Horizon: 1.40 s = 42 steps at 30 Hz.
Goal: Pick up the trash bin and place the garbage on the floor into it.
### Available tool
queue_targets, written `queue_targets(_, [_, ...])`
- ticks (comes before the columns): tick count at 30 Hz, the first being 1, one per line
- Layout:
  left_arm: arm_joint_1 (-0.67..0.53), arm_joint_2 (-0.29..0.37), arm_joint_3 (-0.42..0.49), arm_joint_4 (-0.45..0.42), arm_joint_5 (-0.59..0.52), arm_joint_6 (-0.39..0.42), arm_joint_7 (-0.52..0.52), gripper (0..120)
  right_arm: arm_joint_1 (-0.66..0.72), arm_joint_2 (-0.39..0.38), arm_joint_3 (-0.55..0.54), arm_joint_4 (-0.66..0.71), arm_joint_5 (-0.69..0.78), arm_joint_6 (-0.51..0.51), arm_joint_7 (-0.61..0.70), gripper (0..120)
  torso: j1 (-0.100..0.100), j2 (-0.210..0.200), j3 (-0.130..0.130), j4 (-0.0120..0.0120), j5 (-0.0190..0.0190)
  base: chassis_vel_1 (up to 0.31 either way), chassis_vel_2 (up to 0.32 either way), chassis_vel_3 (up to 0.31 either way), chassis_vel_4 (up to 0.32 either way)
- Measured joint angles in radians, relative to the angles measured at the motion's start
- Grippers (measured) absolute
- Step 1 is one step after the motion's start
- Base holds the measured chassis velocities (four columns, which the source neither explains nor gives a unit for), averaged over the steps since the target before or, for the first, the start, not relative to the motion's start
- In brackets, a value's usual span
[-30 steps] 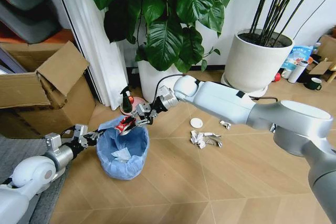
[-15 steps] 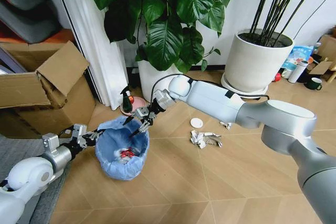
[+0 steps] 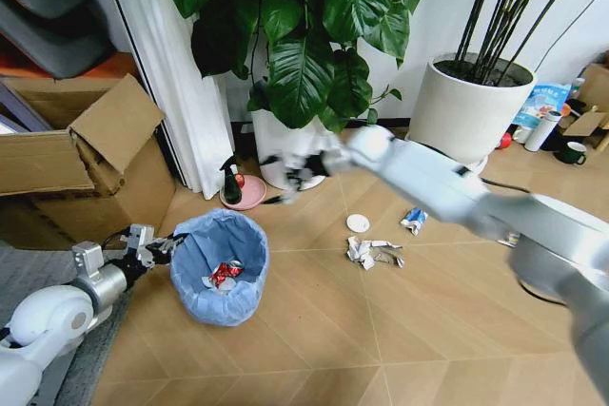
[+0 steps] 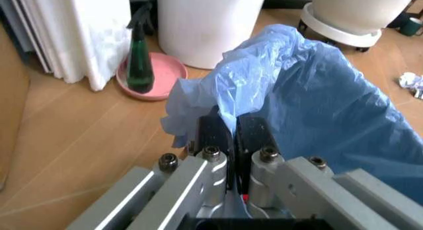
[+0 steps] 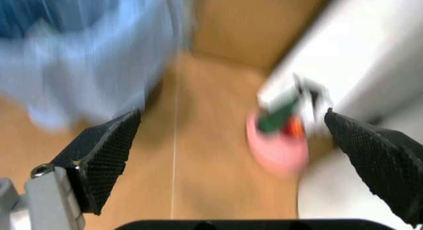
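1. Trash bin (image 3: 221, 267) stands on the floor (image 3: 400, 330) at lower left of the head view, its blue liner open upward, so it can take dropped litter; a red-silver can (image 3: 222, 274) lies inside.
2. Left gripper (image 4: 233, 141) has its fingers pinched shut on the liner's rim, apparently to steady the bin.
3. Right gripper (image 5: 231, 141), fingers spread wide and empty, sits blurred near the pink dish (image 3: 245, 192) at upper centre.
4. Crumpled paper (image 3: 369, 253), white lid (image 3: 358, 223) and blue-white wrapper (image 3: 413, 221) lie right of the bin, not yet collected.
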Motion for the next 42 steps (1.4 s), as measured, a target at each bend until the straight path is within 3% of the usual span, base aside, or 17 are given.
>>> queue_targets(8, [-0.007,-0.003,0.0,0.002,-0.005,0.0,0.0,0,-0.155,-0.126,0.154,-0.025,-0.054,0.021,0.0,100,0.0,0.0,0.0,0.0012,-0.0002,0.0,0.0,0.0,0.0])
queue_targets(12, [-0.021,-0.016,0.003,0.003,-0.011,0.006,-0.011,0,-0.327,-0.17,0.326,-0.048,-0.046,0.017,0.137,100,0.0,0.0,0.0,0.0018,-0.0007,0.0,0.0,0.0,0.0])
queue_targets(16, [-0.021,-0.018,0.009,0.002,-0.01,0.009,-0.013,0,-0.448,-0.175,0.427,-0.067,-0.045,0.011,0.209,100,0.0,0.0,0.0,0.001,0.0009,0.0,0.0,0.0,0.0])
queue_targets(19, [-0.021,-0.019,0.011,0.002,-0.01,0.01,-0.015,0,-0.543,-0.166,0.535,-0.104,-0.064,0.009,0.271,100,0.0,0.0,0.0,0.0006,-0.0013,0.0,0.0,0.0,0.0])
queue_targets(22, [-0.022,-0.019,0.012,0.005,-0.009,0.01,-0.016,0,-0.589,-0.149,0.606,-0.141,-0.099,0.01,0.302,100,0.0,0.0,0.0,0.0011,0.0,0.0,0.0,0.0,0.0])
queue_targets(25, [-0.025,-0.02,0.015,0.006,-0.009,0.012,-0.02,0,-0.622,-0.126,0.678,-0.178,-0.158,0.013,0.33,100,0.0,0.0,0.0,0.0013,-0.0011,0.0,0.0,0.0,0.0])
queue_targets(32, [-0.022,-0.023,0.014,-0.001,-0.005,0.014,-0.024,0,-0.646,-0.101,0.732,-0.238,-0.323,0.035,0.362,100,0.0,0.0,0.0,0.0014,-0.0008,0.0,0.0,0.0,0.0])
queue_targets(42, [-0.022,-0.03,0.01,-0.008,0.0,0.014,-0.025,0,-0.516,-0.063,0.605,-0.4,-0.442,0.081,0.276,100,0.0,0.0,0.0,0.0013,-0.0006,0.0,0.0,0.0,0.0])
